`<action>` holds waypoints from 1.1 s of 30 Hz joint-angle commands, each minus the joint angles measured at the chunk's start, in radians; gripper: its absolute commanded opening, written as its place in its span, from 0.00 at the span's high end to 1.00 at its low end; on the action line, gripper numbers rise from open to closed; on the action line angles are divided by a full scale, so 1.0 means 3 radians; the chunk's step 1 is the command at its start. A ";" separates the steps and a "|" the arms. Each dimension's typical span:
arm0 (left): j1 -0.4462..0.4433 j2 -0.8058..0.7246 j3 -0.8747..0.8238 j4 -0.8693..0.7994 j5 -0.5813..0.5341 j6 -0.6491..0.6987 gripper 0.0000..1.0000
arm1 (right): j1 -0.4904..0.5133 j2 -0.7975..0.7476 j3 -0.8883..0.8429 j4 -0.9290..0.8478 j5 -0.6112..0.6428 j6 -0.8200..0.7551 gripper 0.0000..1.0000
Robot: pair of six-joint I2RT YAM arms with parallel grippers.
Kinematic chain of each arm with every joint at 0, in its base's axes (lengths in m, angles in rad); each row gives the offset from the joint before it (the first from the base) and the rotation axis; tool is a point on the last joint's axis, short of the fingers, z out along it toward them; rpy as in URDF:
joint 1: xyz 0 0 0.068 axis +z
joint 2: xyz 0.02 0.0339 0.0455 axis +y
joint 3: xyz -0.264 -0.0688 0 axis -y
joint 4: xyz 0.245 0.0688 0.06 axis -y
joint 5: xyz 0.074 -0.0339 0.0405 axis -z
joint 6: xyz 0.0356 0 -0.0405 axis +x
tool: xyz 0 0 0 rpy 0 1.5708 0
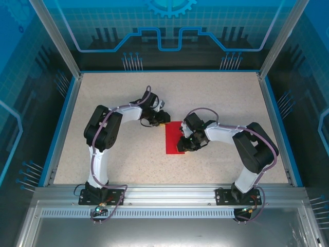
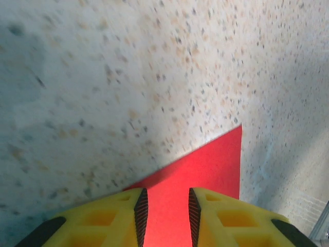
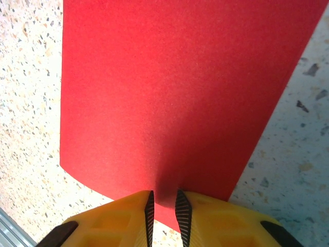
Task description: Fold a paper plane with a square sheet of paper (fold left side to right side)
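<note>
The square sheet of paper (image 1: 172, 140) lies mid-table as a narrow bright red upright rectangle. My left gripper (image 1: 163, 122) is at its far top edge. In the left wrist view the yellow fingers (image 2: 164, 206) stand open, a gap between them, over a corner of the red paper (image 2: 211, 170), which lies flat on the table. My right gripper (image 1: 183, 142) is at the sheet's right edge. In the right wrist view its fingers (image 3: 164, 203) are nearly together, over the near edge of the paper (image 3: 175, 87). That edge bows up slightly there.
The speckled beige table top (image 1: 113, 103) is bordered by a blue rim and aluminium posts (image 1: 54, 36). A metal rail (image 1: 164, 193) runs along the near edge by the arm bases. Bare table lies left, right and behind the paper.
</note>
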 commanded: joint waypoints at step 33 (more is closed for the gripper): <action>-0.0555 -0.0839 -0.1007 0.0152 -0.0208 -0.0326 0.67 | -0.0540 -0.0873 -0.0440 0.0213 -0.0157 0.0056 0.19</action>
